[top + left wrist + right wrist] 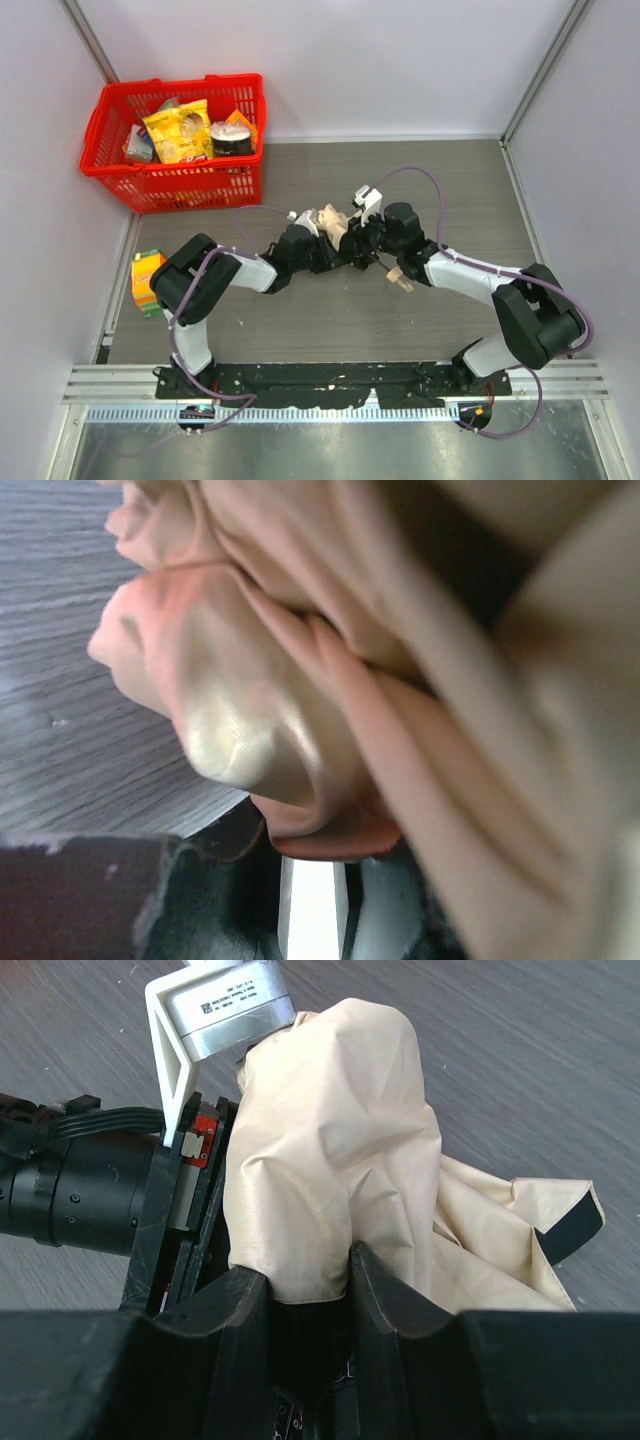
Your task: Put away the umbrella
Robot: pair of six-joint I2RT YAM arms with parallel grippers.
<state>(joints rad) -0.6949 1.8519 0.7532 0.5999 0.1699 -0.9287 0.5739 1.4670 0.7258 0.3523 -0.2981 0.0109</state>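
right hand clamped on bunched beige umbrella, left hand against the same fabric, its grip cannot be told

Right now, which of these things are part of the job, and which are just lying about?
In the job: umbrella, right gripper, left gripper.
Lying about: red basket, snack packets inside it, orange-and-green box.
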